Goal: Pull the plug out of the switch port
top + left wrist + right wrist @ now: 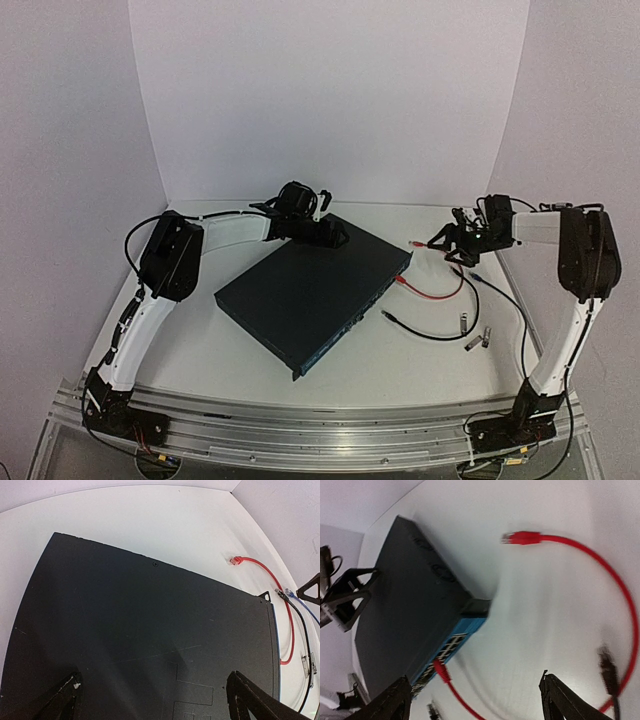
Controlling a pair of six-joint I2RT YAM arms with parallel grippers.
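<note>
The switch is a flat dark navy box lying at an angle mid-table, with its blue port face towards the right arm. A red cable loops on the table beside it. One red plug has its tip against the port row; I cannot tell if it sits in a port. The cable's other red plug lies free by the switch's far corner. My right gripper hangs open above the table, holding nothing. My left gripper is open over the switch's top near its far corner.
A black cable with its plug lies right of the red loop, and a blue-tipped lead lies beside it. Three small metal connectors rest near the front right. White walls close the back and sides.
</note>
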